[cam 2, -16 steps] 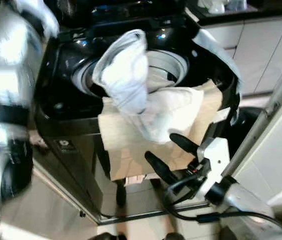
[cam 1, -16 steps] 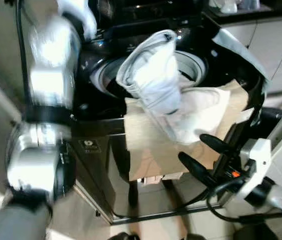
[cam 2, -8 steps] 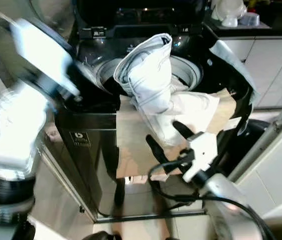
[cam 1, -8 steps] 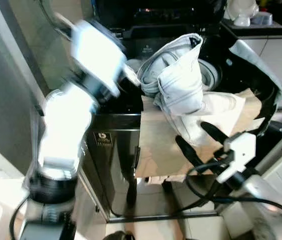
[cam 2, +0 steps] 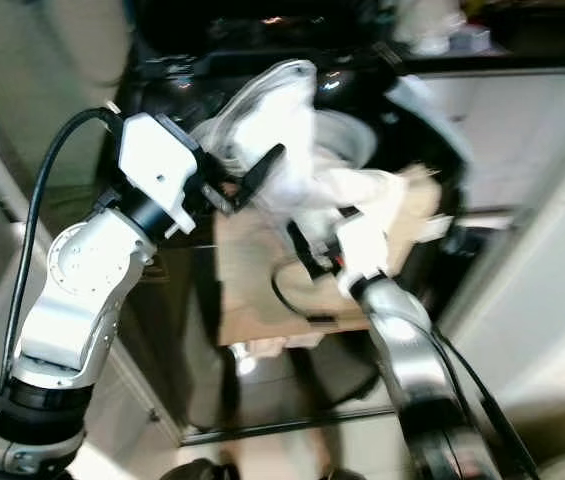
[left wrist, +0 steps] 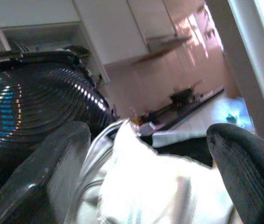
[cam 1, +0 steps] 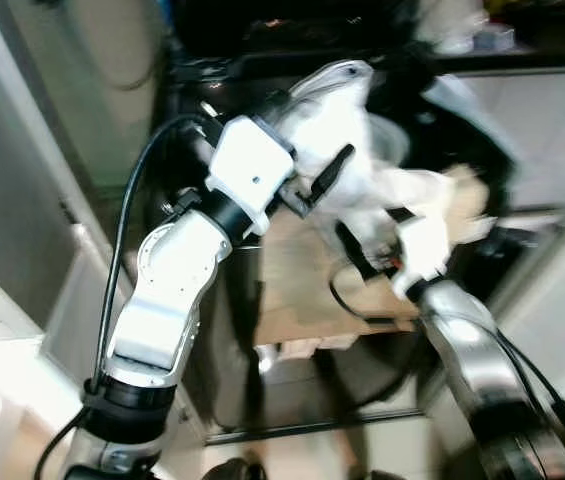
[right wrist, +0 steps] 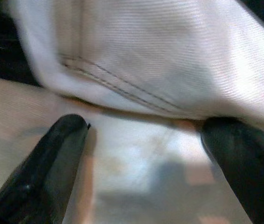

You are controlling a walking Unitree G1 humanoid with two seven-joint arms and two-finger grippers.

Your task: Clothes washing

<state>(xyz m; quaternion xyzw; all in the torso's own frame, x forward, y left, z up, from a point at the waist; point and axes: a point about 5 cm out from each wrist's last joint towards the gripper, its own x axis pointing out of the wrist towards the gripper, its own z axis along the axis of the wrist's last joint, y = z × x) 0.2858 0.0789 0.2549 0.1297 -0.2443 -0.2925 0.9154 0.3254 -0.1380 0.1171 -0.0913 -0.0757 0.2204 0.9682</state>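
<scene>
Left claw [cam 1: 324,178], raised mid-frame with fingers spread, reaches the pale jeans [cam 1: 347,120]; right claw [right wrist: 150,154], also spread and empty, points beneath them.

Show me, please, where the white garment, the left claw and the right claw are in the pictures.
white garment [cam 1: 347,125], left eye view, its bunched upper fold.
left claw [left wrist: 153,158], left wrist view, midway between its spread fingertips.
right claw [right wrist: 146,149], right wrist view, midway between its spread fingertips.
</scene>
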